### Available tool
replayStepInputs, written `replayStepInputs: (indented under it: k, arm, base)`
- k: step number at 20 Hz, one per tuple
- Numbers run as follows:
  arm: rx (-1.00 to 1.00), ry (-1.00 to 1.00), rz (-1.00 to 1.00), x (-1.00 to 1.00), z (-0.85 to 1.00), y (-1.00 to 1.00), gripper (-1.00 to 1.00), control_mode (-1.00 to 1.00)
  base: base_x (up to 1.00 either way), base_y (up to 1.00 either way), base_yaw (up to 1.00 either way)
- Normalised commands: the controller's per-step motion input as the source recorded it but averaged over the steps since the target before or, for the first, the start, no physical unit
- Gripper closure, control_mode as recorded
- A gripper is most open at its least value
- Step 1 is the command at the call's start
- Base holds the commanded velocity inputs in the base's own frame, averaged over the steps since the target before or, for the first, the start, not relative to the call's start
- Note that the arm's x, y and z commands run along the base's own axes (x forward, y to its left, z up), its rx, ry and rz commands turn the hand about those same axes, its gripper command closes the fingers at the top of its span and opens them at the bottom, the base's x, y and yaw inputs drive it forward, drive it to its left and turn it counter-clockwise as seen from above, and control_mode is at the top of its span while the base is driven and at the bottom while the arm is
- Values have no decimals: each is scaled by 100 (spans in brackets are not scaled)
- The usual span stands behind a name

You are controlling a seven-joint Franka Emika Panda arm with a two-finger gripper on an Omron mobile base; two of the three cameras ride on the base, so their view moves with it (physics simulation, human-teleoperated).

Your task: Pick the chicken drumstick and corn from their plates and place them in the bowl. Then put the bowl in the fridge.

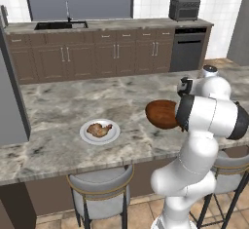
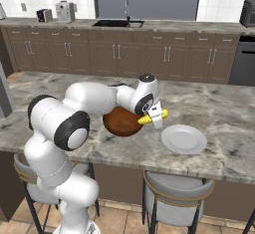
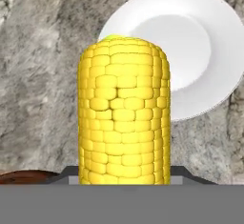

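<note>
Golden-brown chicken drumstick (image 1: 98,129) is sitting on its plate (image 1: 113,136), lower left of my left base view. The bowl (image 2: 121,122) is resting mid-frame in the right base view; just right of it my gripper (image 2: 155,115) is gripping the corn (image 2: 152,116), lifted off the bare plate (image 2: 184,139).

Three viewpoints set around one marble island counter (image 1: 58,106)

The counter is overlooked from behind the arm's left and right, both base views tilted forward and down toward the back cabinets (image 1: 87,57) and sink (image 2: 118,23); the bowl (image 1: 160,113) is shared by both. The hand view is set close, pointed along the corn (image 3: 125,111) down at a plate (image 3: 190,37), which is also seen in the right base view.
</note>
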Motion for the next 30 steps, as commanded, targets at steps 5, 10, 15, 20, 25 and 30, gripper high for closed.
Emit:
replayStepInputs:
  k: [5, 10, 15, 20, 25, 30]
  arm:
    - [0, 0, 8, 10, 5, 66, 100, -100]
    - [0, 1, 9, 17, 6, 44, 100, -100]
    - [-1, 10, 9, 30, 15, 20, 100, -100]
    - [0, 23, 7, 39, 1, 13, 100, -100]
    - [0, 33, 8, 26, -12, 10, 100, -100]
    - [0, 23, 3, 6, -24, 14, 100, -100]
  base:
    - [0, 0, 0]
    - [0, 0, 0]
    - [0, 0, 0]
    - [0, 0, 0]
    - [0, 0, 0]
    - [0, 0, 0]
